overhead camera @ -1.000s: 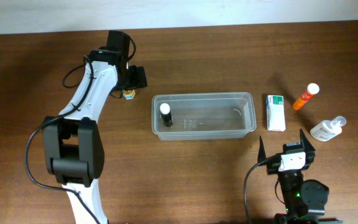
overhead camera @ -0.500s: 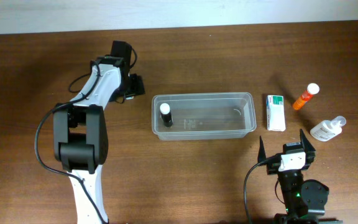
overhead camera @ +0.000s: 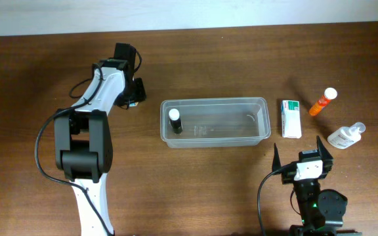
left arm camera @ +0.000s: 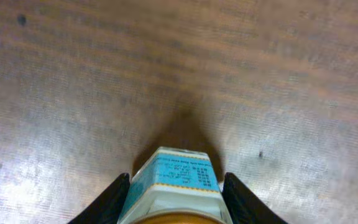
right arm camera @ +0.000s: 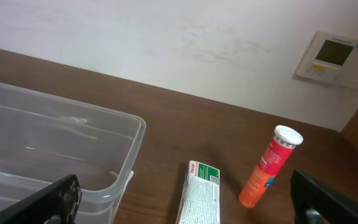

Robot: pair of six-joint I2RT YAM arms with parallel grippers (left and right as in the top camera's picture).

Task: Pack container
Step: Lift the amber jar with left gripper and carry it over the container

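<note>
1. Roughly mid-bench (overhead camera: pixel 209 190) lies the container (overhead camera: pixel 215 101), a clear tub set lengthwise left to right; the right wrist view shows its rounded corner and rim.
2. Inside it, at the left end, is a dark bottle (overhead camera: pixel 174 120) with a white cap.
3. Left pincer (overhead camera: pixel 134 98) is down at the bench, left of the container and apart from it.
4. Its fingers (left arm camera: pixel 110 202) are clamped on a blue-label bottle (left arm camera: pixel 178 174), one finger against each side, with bare wood beyond.
5. Right pincer (overhead camera: pixel 298 149) hangs near the bench's front edge, right of the container's front corner, with its fingers spread wide and nothing between them.
6. Just right of the container, not touching it, lies a white-and-green box (overhead camera: pixel 291 118) on its side.
7. Farther right an orange tube (overhead camera: pixel 323 101) with a white cap stands upright in the overhead view.
8. Nearer the front from the tube stands a clear bottle (overhead camera: pixel 345 136), also upright.
</note>
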